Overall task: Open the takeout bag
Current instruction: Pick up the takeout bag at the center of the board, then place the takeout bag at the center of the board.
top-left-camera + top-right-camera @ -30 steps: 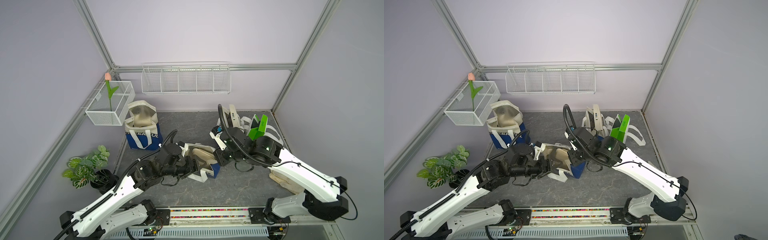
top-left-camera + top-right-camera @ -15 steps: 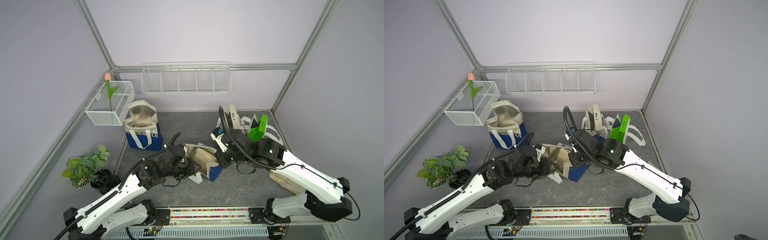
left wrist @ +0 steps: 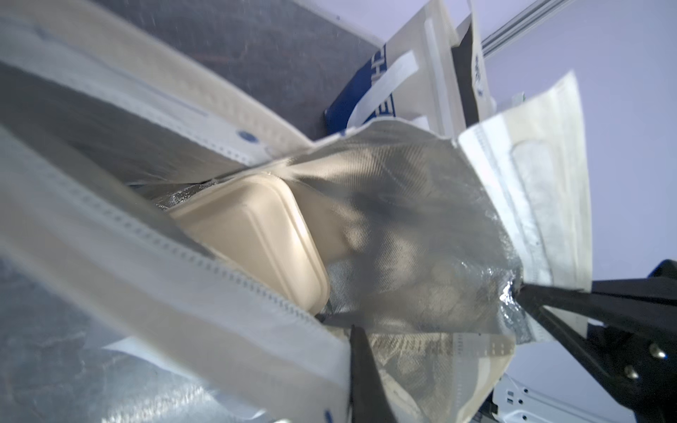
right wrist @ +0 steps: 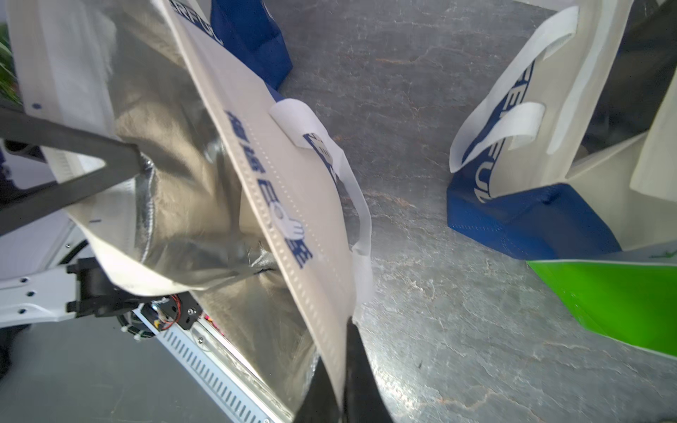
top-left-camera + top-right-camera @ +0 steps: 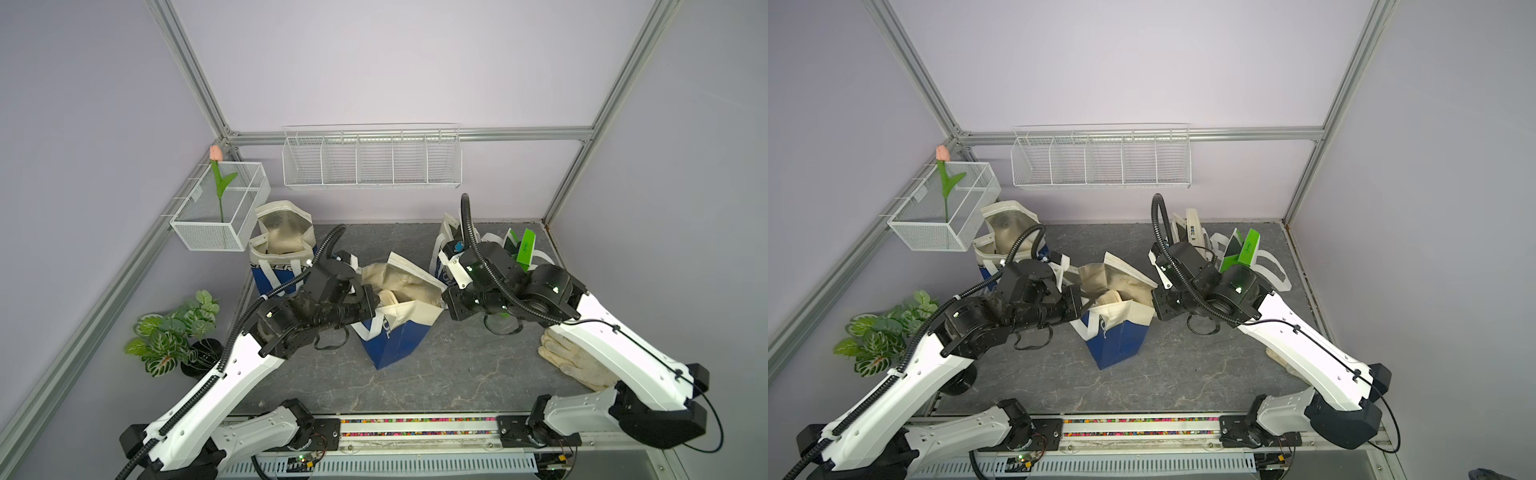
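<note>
The takeout bag [image 5: 395, 332] stands mid-table in both top views, blue below and white above, with a silver lining and its mouth spread wide. My left gripper [image 5: 375, 306] is shut on the bag's left rim. In the left wrist view the rim wall lies against one black finger [image 3: 362, 377]. A beige clamshell box [image 3: 263, 234] lies inside the bag. My right gripper [image 5: 444, 297] is shut on the opposite rim. The right wrist view shows that gripper [image 4: 342, 373] pinching the white wall [image 4: 278, 190].
Another open bag [image 5: 282, 245] stands at the back left, one more [image 5: 451, 245] at the back right beside a green bag [image 5: 524, 249]. A pale glove [image 5: 577, 361] lies under the right arm. A potted plant [image 5: 174, 328] and a wire basket [image 5: 220, 208] sit left.
My left gripper has stayed at the bag's left rim and is shut on it. The right gripper has kept its hold on the other rim.
</note>
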